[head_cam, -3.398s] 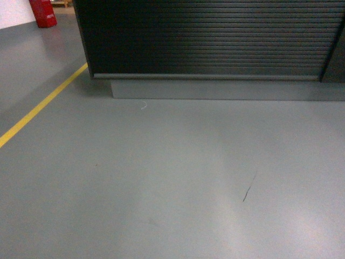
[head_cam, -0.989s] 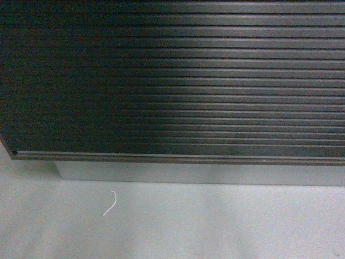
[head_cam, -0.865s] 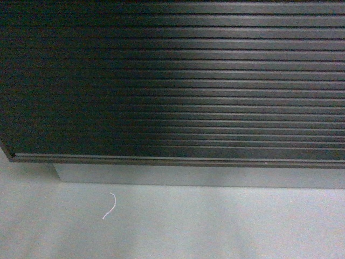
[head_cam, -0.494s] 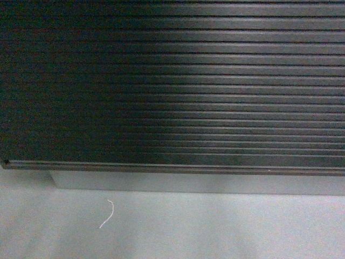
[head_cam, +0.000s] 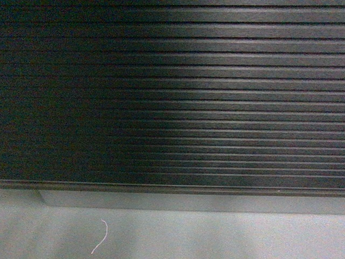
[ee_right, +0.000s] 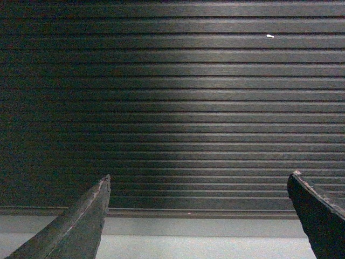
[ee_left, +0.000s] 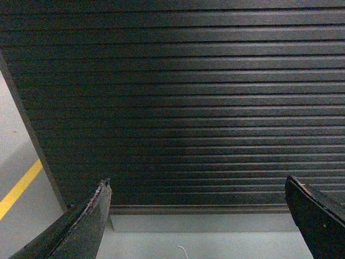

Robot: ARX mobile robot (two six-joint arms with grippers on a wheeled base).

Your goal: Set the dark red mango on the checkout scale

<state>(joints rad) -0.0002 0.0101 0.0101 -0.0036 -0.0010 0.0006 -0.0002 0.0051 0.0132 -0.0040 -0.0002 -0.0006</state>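
Mango isn't seen in any view right now, and neither is the scale, so where the fruit sits can't be told from here. What's mostly shown is the ribbed black front of the checkout (head_cam: 178, 91), which fills nearly the whole head view. A few seconds back the counter was seen from farther off, with lots of grey floor (head_cam: 226, 237), a yellow line and something red in the corner; since then the base has been rolled right up close, and the white thread (head_cam: 99, 244) on the floor has slid down toward the bottom edge. So the approach looks pretty much done, but nothing has been picked up yet. Left gripper (ee_left: 197, 224) is held wide apart with nothing between the fingers, same for the right gripper (ee_right: 198, 221). Next, the countertop probably needs to be brought into view.
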